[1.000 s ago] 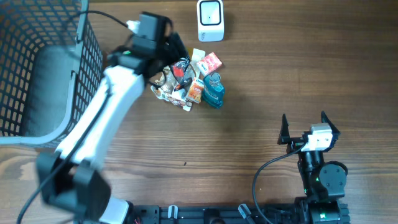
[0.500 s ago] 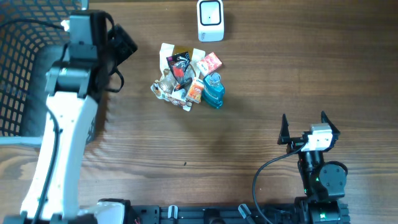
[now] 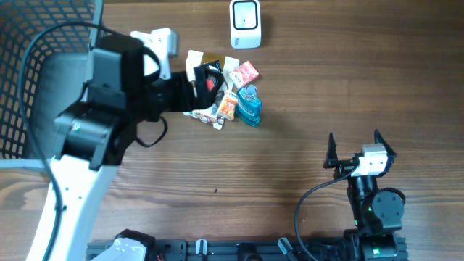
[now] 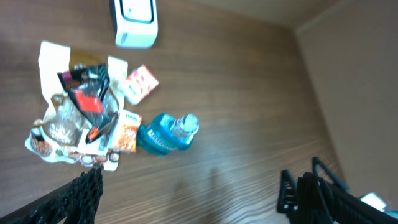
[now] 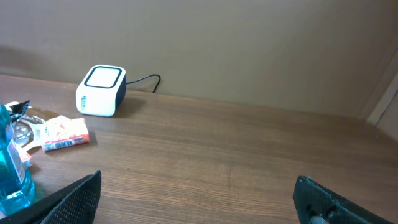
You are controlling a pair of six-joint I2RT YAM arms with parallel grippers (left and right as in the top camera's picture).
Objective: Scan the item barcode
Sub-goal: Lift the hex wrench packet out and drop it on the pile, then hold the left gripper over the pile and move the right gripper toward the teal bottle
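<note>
One scanner point(image 3: 245, 14), one blue bottle point(image 3: 249, 106), one wire basket point(image 3: 16, 109), one jumbled heap of packets point(image 3: 228, 93).

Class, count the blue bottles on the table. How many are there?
1. The blue bottle is at the right edge of the pile of packets, beside an orange packet; the pile could hide others.

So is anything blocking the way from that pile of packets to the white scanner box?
Nothing visible does. Only a strip of table lies between the pile and the scanner, which sits just beyond it.
</note>
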